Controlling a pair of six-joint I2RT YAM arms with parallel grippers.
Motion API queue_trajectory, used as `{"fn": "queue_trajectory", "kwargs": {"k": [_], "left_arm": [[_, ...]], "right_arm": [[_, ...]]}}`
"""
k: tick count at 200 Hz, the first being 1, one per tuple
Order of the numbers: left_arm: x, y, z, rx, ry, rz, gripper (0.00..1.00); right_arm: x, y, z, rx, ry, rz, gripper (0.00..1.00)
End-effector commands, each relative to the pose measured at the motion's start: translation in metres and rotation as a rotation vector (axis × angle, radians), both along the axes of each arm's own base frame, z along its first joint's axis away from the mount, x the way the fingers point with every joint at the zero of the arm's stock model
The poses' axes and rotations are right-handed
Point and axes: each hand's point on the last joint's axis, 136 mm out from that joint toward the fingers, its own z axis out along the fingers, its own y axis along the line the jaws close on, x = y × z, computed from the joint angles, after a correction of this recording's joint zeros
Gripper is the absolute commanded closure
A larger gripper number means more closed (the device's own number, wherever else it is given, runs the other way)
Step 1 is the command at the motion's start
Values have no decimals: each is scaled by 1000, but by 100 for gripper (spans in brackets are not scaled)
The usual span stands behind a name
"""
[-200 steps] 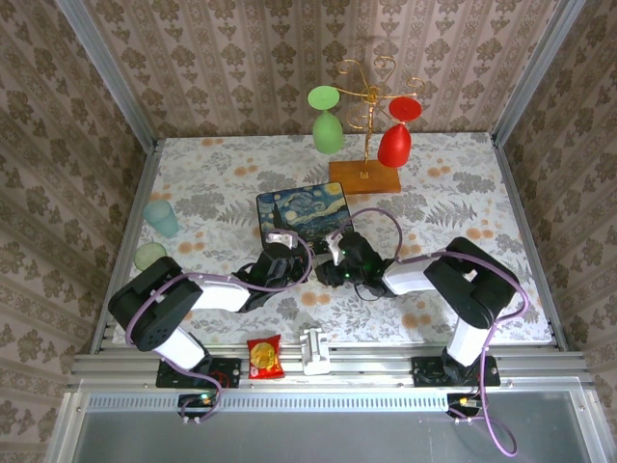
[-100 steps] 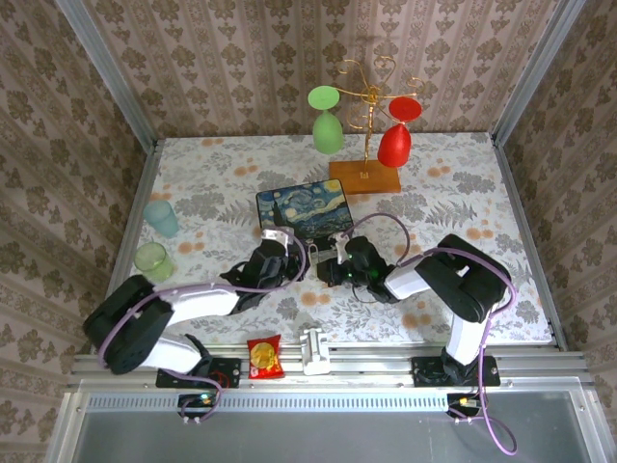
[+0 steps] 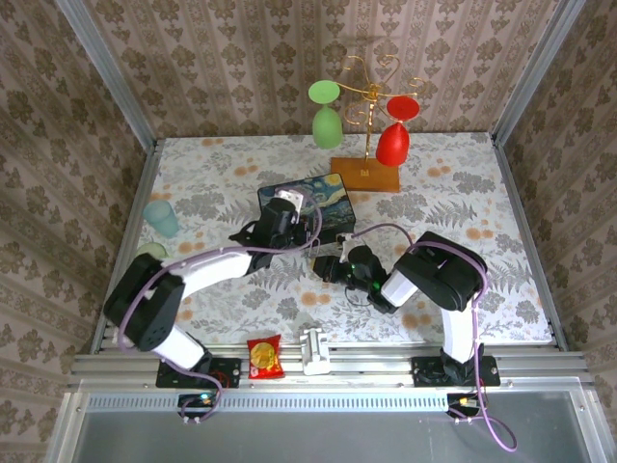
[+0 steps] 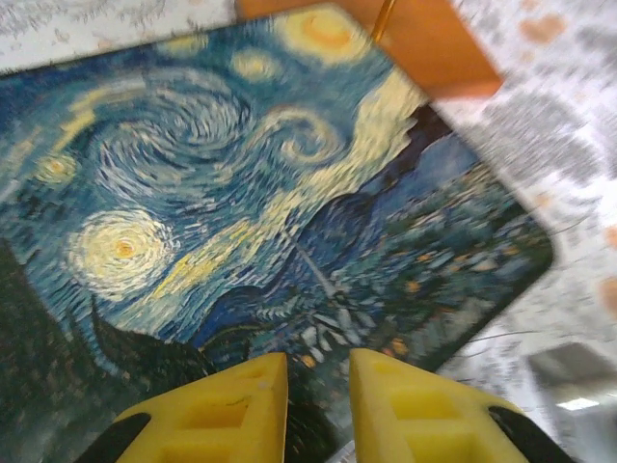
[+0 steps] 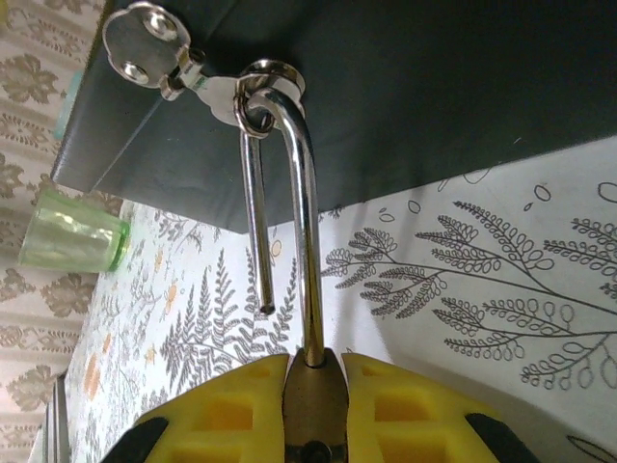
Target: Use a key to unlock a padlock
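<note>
While the right hand (image 5: 312, 386) clamped the padlock (image 5: 310, 405) above the surface (image 5: 501, 251), shackle already sprung free, the left hand (image 4: 318, 395) had risen over the painted box (image 4: 241, 193), fingers near-closed, empty.

Padlock (image 5: 310, 381) body mostly hidden between the right gripper's (image 5: 310, 405) yellow fingers (image 5: 241, 405), cut off by the frame's bottom edge. Painted box (image 4: 251, 222) mostly sharp in left wrist view. Padlock shackle just visible from above.
</note>
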Motion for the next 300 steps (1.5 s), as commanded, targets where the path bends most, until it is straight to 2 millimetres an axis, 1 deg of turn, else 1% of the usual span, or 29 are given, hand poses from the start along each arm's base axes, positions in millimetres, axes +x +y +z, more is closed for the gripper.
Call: {"fn": "queue_trajectory", "kwargs": {"k": [1, 7, 23, 41, 63, 80, 91, 101, 116, 124, 134, 145, 164, 177, 191, 203, 216, 242, 260, 269, 300], "left_arm": [[10, -4, -20, 153, 2, -65, 77], [10, -4, -29, 179, 24, -71, 78], [9, -8, -42, 187, 57, -84, 80], [3, -6, -54, 183, 89, -85, 83], [-8, -4, -67, 166, 121, -98, 86], [-17, 0, -76, 176, 143, -108, 87], [-22, 1, -81, 174, 153, -109, 88], [-25, 5, -85, 172, 168, -103, 89], [-29, 8, -92, 171, 186, -94, 89], [-31, 9, -93, 166, 191, -91, 90], [-33, 9, -94, 161, 197, -89, 90], [-33, 10, -94, 159, 200, -87, 90], [-35, 11, -94, 159, 209, -90, 90], [-36, 10, -92, 154, 213, -92, 90], [-37, 8, -92, 146, 218, -96, 90], [-38, 6, -91, 137, 225, -101, 91], [-39, 6, -93, 133, 232, -101, 91], [-40, 8, -99, 117, 232, -95, 92], [-40, 10, -101, 65, 252, -88, 93], [-41, 11, -101, 46, 255, -85, 93], [-44, 15, -103, 47, 260, -85, 96]], "right_arm": [[0, 4, -12, 8, 33, -82, 100], [0, 6, -11, 18, 29, -94, 100], [4, 9, -10, 56, 32, -137, 100], [11, 22, 0, 115, 1, -135, 100], [17, 35, 16, 112, -73, -113, 100], [25, 26, 21, 107, -92, -181, 100], [29, 18, 19, 109, -86, -230, 100], [31, 15, 19, 110, -89, -256, 100], [32, 3, 14, 107, -75, -325, 100], [33, -2, 13, 115, -66, -361, 100], [33, -4, 13, 125, -60, -376, 100], [32, -5, 14, 139, -50, -393, 100], [28, 1, 19, 154, -55, -387, 100], [25, -1, 20, 157, -57, -414, 100], [27, -6, 21, 164, -57, -446, 100], [30, -6, 20, 167, -59, -455, 100], [33, -1, 20, 169, -66, -445, 100], [41, 26, 27, 207, -74, -378, 100], [46, 37, 34, 239, -76, -363, 100], [49, 35, 37, 247, -82, -382, 100], [56, 15, 44, 228, -121, -476, 100]]}}
